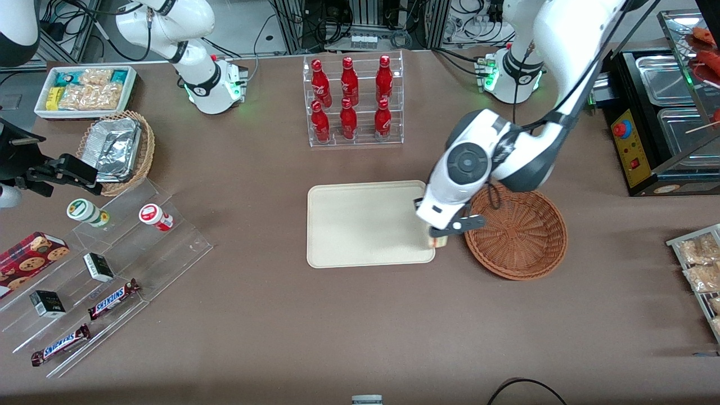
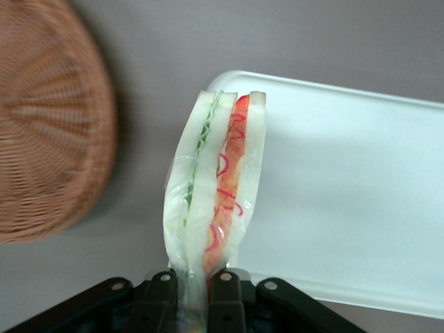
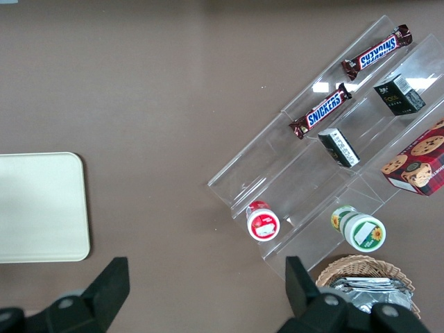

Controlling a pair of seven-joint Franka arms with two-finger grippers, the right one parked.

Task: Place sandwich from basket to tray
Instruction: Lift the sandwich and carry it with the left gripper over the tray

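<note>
Gripper (image 2: 187,295) clamped on the sandwich (image 2: 215,187), wedge jutting straight out from the fingertips toward twelve o'clock, hanging over the tray (image 1: 360,225) edge nearest the basket (image 1: 520,233), basket bare.

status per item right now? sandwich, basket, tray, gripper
sandwich: wrapped, held at one end, off the table, between basket and tray.
basket: empty.
tray: empty, flat on the table.
gripper: shut on the sandwich, above the tray edge nearest the basket.
</note>
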